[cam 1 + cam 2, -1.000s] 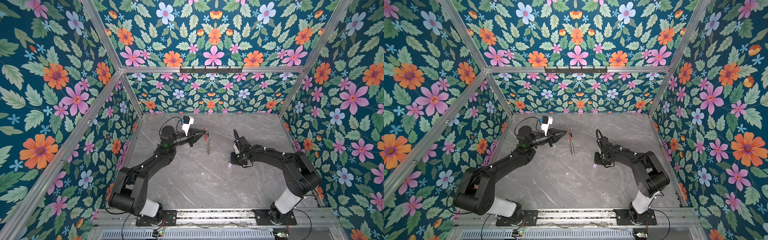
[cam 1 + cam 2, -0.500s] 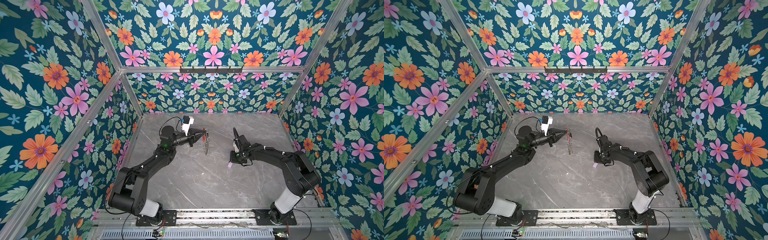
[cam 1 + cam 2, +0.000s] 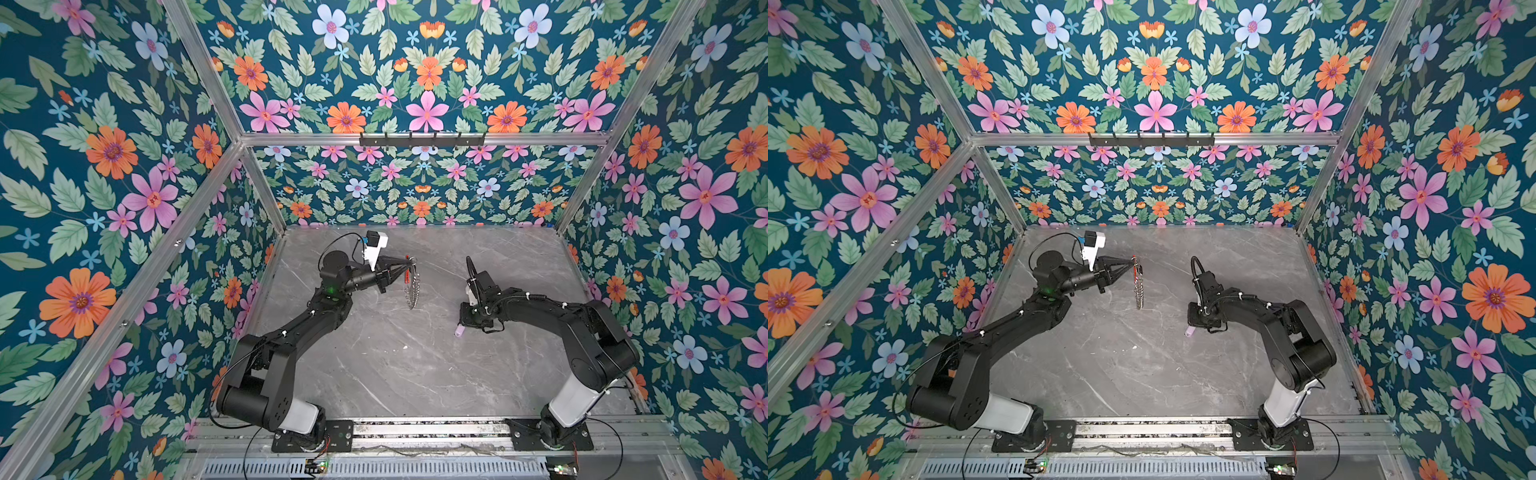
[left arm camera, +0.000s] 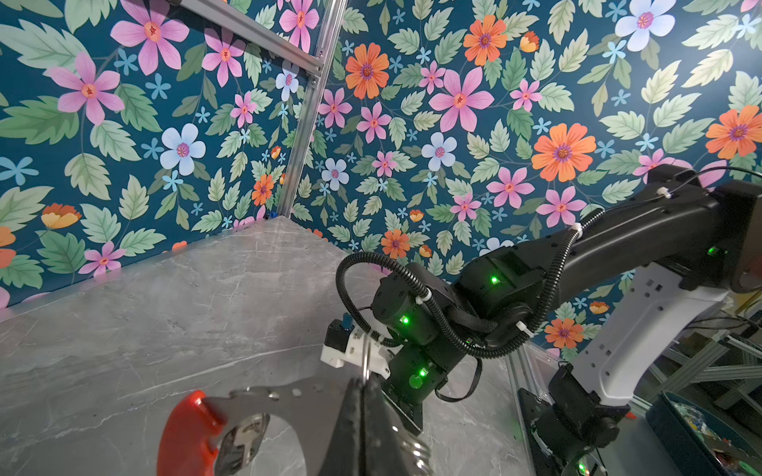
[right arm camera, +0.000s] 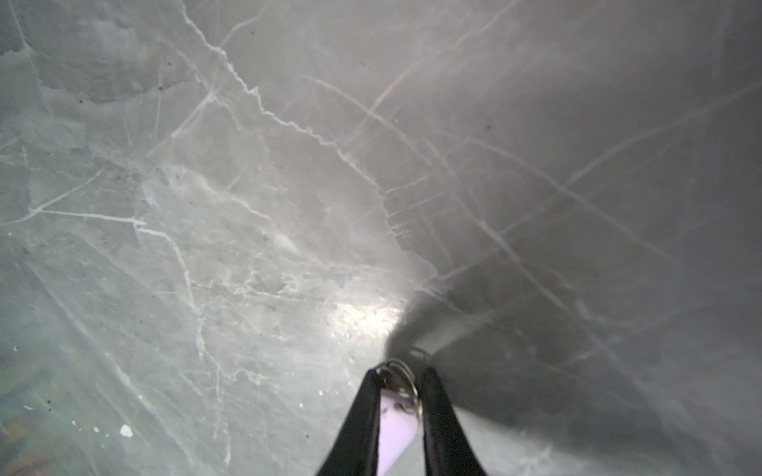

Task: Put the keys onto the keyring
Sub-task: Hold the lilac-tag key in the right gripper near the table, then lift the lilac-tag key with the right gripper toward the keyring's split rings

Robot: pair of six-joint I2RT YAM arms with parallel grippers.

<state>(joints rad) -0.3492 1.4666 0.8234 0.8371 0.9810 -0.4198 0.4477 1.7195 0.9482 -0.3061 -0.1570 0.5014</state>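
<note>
On the left, our left fingers point(image 4: 350, 416) are clenched on the keyring point(image 3: 411, 286), holding it clear above the grey marble bench point(image 3: 374, 365). In both top views its row of small silver rings point(image 3: 1138, 293) hangs straight down. The left wrist view shows its red section point(image 4: 185, 437) just beside the fingertips. Well apart to the right, our right fingers point(image 5: 365, 412) point down close to the bench and are closing on the lilac tag point(image 5: 393, 432), with its small split ring point(image 5: 398, 373) at their tips. We cannot tell whether the tag touches the bench.
</note>
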